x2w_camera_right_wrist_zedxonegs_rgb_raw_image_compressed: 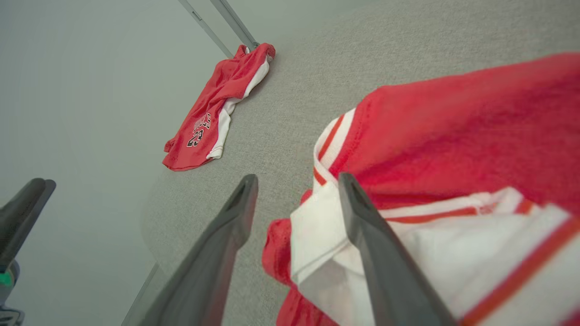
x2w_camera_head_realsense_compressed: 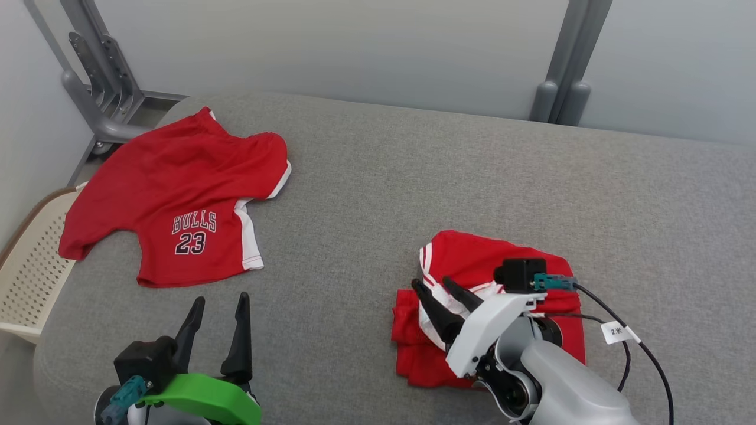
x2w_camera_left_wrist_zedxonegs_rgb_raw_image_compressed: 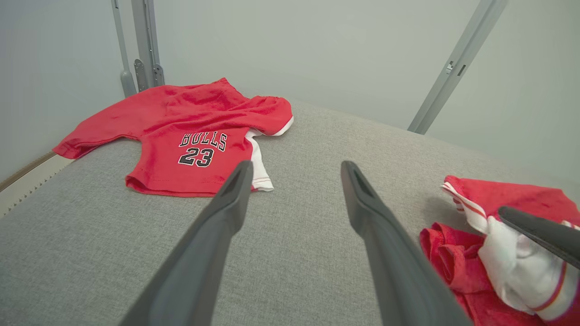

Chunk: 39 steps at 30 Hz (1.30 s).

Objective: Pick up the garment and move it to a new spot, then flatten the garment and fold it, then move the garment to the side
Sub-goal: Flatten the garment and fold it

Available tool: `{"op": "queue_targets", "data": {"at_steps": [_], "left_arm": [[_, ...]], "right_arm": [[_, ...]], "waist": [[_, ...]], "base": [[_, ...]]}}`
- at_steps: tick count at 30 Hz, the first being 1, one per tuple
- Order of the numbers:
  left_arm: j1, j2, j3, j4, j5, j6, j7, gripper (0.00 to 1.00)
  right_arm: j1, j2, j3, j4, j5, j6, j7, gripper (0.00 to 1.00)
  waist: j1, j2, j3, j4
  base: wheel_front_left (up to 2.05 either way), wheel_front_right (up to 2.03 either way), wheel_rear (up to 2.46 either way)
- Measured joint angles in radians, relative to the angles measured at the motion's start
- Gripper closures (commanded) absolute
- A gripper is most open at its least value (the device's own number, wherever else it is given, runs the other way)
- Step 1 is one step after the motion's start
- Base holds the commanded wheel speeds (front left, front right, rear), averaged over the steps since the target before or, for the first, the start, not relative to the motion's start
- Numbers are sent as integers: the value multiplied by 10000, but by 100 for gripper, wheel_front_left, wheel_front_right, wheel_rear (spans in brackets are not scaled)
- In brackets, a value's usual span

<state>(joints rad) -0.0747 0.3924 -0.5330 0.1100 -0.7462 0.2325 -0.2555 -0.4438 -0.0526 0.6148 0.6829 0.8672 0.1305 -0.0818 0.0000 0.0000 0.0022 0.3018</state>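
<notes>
A folded red garment (x2w_camera_head_realsense_compressed: 472,254) with white and red striped trim lies on the grey padded surface (x2w_camera_head_realsense_compressed: 413,177), at the lower right of the head view. My right gripper (x2w_camera_head_realsense_compressed: 435,284) stands open over its left edge. In the right wrist view this gripper (x2w_camera_right_wrist_zedxonegs_rgb_raw_image_compressed: 297,179) has one finger over the white trim of the garment (x2w_camera_right_wrist_zedxonegs_rgb_raw_image_compressed: 453,127) and the other over bare grey cloth. My left gripper (x2w_camera_head_realsense_compressed: 220,298) is open near the front edge with nothing between its fingers. The left wrist view shows its gripper (x2w_camera_left_wrist_zedxonegs_rgb_raw_image_compressed: 297,165) and the folded garment (x2w_camera_left_wrist_zedxonegs_rgb_raw_image_compressed: 498,199) to its right.
A second red garment (x2w_camera_head_realsense_compressed: 177,183) marked "BULLS 23" lies spread at the far left (x2w_camera_left_wrist_zedxonegs_rgb_raw_image_compressed: 190,117). A cream perforated basket (x2w_camera_head_realsense_compressed: 29,265) sits beyond the surface's left edge. Grey metal frame posts (x2w_camera_head_realsense_compressed: 100,77) (x2w_camera_head_realsense_compressed: 561,71) stand against the back wall.
</notes>
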Motion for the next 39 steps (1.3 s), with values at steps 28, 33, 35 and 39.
{"op": "queue_targets", "data": {"at_steps": [28, 33, 35, 39], "left_arm": [[233, 111, 23, -234, -59, 226, 29, 0], [244, 96, 65, -230, -63, 226, 2, 0], [244, 92, 77, -238, -67, 224, -8, 0], [244, 90, 96, -259, -67, 224, -10, 0]], "right_arm": [[1021, -2978, -1651, -3848, 330, 0, -686, 0], [1835, -2949, -2566, -4255, -614, 0, -458, 0], [2204, -2782, -3003, -4431, -899, 0, -337, 0], [2734, -2416, -3816, -4878, -1607, 0, -50, 0]], "waist": [[0, 0, -318, -1055], [0, 0, -310, -1164], [0, 0, -315, -1187], [0, 0, -320, -1227]], "base": [[0, 0, 0], [0, 0, 0], [0, 0, 0], [0, 0, 0]]}}
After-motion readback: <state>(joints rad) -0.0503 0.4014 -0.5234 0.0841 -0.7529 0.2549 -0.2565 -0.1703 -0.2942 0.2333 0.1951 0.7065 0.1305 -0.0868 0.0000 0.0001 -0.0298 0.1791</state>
